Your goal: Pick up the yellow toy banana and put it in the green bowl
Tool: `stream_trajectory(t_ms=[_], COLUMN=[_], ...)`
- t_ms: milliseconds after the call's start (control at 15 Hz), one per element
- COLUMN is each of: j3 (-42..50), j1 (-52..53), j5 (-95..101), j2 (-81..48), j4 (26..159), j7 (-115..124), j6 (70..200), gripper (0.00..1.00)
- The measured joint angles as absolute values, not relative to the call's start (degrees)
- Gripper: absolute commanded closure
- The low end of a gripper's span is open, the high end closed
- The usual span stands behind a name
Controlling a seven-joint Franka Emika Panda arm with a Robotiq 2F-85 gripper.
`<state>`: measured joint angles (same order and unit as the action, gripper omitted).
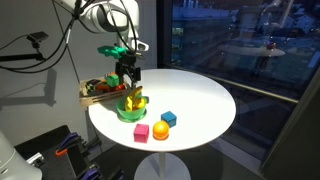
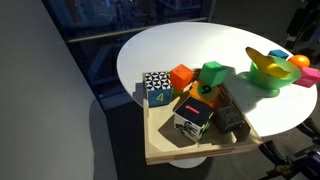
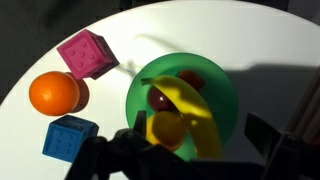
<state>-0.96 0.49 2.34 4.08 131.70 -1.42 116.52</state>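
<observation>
The yellow toy banana (image 3: 195, 108) lies in the green bowl (image 3: 226, 88) on top of a red and a yellow toy fruit. In the wrist view my gripper (image 3: 198, 133) hangs right over the bowl, with its dark fingers spread wide on either side of the banana and not touching it. In an exterior view my gripper (image 1: 127, 78) is just above the bowl (image 1: 131, 113), and the banana (image 1: 134, 100) sticks up out of it. The bowl (image 2: 268, 74) and banana (image 2: 257, 56) also show at the table's edge in an exterior view.
A pink cube (image 3: 88, 53), an orange ball (image 3: 54, 94) and a blue cube (image 3: 70, 138) lie on the white round table (image 1: 195, 95) near the bowl. A wooden tray (image 2: 190, 152) of toy blocks sits at the table's edge beside the bowl.
</observation>
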Motion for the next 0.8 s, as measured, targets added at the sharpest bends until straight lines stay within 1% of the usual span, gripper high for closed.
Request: stream_trajectory(t_ms=[333, 800], j3=[-1.33, -1.32], j1=[0.53, 0.51], j5=[2.34, 2.34], j2=[6.83, 10.91], j4=[130.14, 130.18], j7=[0.63, 0.81], j6=[110.11, 109.70], gripper=[0.00, 0.00])
